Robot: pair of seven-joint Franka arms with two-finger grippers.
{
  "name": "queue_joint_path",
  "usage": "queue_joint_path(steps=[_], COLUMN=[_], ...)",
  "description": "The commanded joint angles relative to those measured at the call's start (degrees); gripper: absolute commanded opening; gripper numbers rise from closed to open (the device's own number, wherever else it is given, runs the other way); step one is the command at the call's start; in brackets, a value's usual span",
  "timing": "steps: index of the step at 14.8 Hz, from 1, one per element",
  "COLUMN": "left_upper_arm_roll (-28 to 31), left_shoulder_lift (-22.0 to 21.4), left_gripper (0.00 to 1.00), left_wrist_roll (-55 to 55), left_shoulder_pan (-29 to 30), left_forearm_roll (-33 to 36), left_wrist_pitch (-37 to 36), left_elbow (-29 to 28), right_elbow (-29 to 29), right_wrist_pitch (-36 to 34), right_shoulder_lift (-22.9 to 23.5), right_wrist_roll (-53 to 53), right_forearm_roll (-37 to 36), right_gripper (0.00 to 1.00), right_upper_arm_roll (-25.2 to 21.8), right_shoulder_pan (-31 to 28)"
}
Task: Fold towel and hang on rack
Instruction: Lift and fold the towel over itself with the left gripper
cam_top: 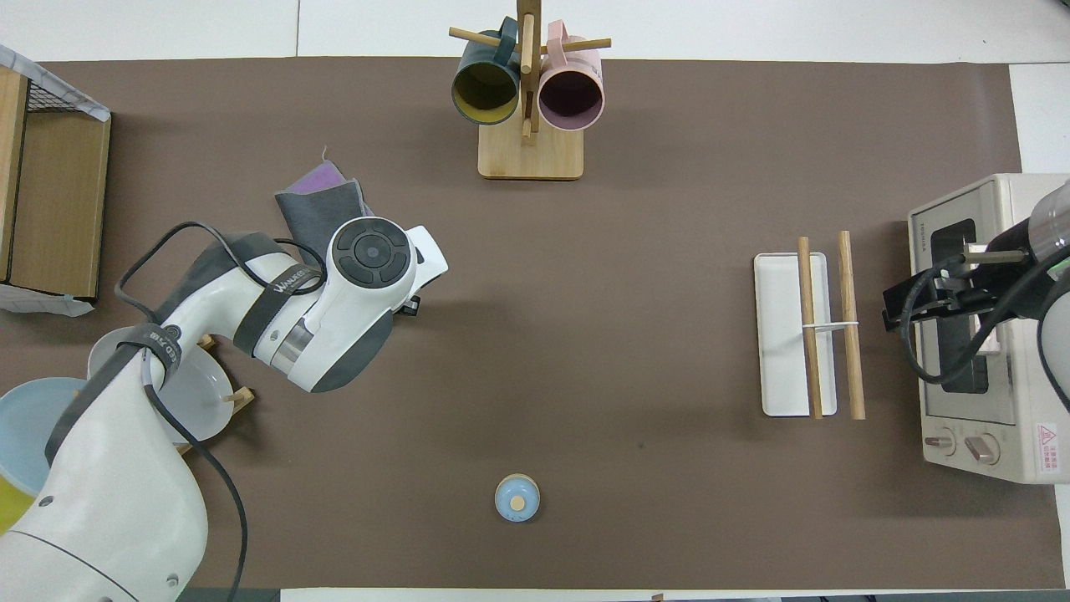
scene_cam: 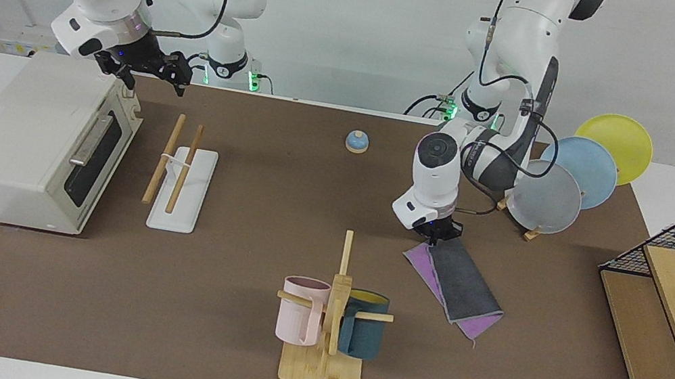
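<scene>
Facing view, centre: left gripper at the folded towel edge, finger state unclear; lifting one layer could unfold it.

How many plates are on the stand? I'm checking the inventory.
3, standing in a row on the stand toward the left arm's end: a grey plate, a blue plate, a yellow plate. The arm may hide more.
</scene>
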Motion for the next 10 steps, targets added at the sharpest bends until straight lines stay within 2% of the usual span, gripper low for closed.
queue_joint_path(steps=[1,4,7,10], left_upper_arm_roll=[0.18,0.00,0.00,-0.09], left_shoulder_lift=[-1.40,-4.65,-5.01,-5.27], left_gripper=[1.00,1.00,1.00,1.00], left_wrist_roll=[-0.18,1.83,5.70,10.45], left_shoulder_pan=[0.90,5.11,9.41,13.63], left_forearm_roll=[-2.25,-11.91,-19.30,-26.07], left_wrist_pitch=[-0.12,-0.92,-0.22,3.02], left_elbow=[0.15,0.50,0.94,-1.85], right_elbow=[-1.79,-1.79,-1.79,-1.96], right_wrist_pitch=[0.04,0.04,0.13,0.30], right_shoulder_lift=[-1.69,-1.69,-1.69,-1.69], right_wrist_roll=[-1.63,-1.63,-1.37,0.20], right_forearm_roll=[0.94,0.94,1.20,7.08], right_gripper=[1.00,1.00,1.00,1.00], right_upper_arm_roll=[0.15,0.15,0.24,0.06], right_shoulder_pan=[-0.84,-0.84,-0.67,-1.37])
